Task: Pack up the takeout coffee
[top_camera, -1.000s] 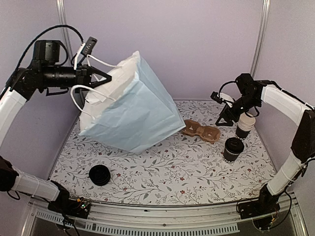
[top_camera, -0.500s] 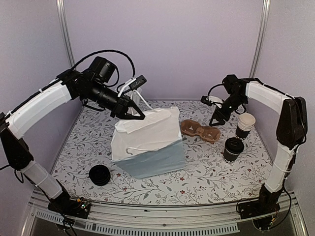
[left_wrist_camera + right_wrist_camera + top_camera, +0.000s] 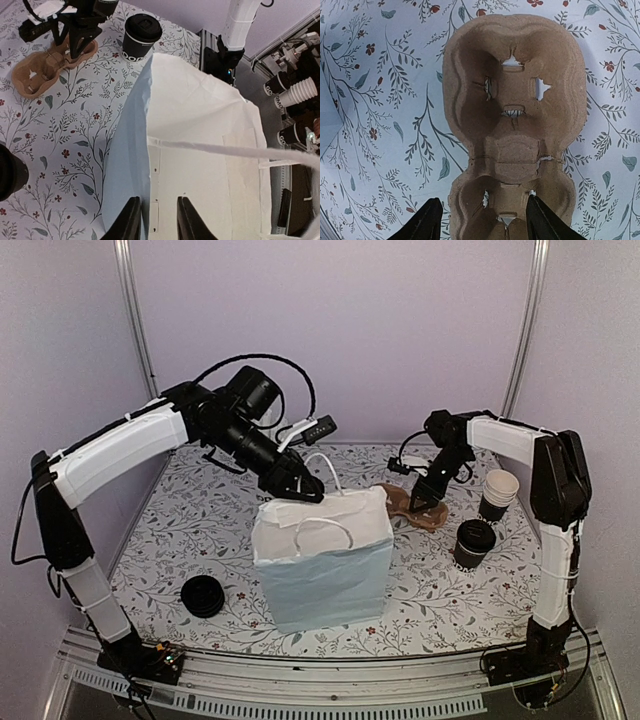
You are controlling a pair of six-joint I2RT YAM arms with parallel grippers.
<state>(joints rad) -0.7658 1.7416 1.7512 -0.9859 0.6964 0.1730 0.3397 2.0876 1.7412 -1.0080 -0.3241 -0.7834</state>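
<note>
The takeout coffee point(image 3: 474, 542), a lidded black cup, stands at the right, and the left wrist view has the cup point(image 3: 141, 36) beyond the bag. A white and pale blue paper bag point(image 3: 325, 565) stands upright mid-table, mouth up. My left gripper point(image 3: 305, 490) sits at its back rim. In the wrist view its jaws point(image 3: 159, 220) are slightly apart astride the bag's point(image 3: 200, 150) edge, not pinching it. My right gripper point(image 3: 422, 502) hangs open over a brown cardboard cup carrier point(image 3: 432, 519). Its fingers point(image 3: 485, 222) straddle the near end of the carrier point(image 3: 515, 115).
A stack of unlidded cups point(image 3: 498, 495) stands behind the coffee by the right wall. A low pile of black lids point(image 3: 203, 595) lies front left. A bag handle strap point(image 3: 225, 150) crosses the open mouth.
The bag came down from high at the left and now stands upright mid-table. My left jaws have parted. My right gripper moved left and down over the carrier, narrowing a little.
</note>
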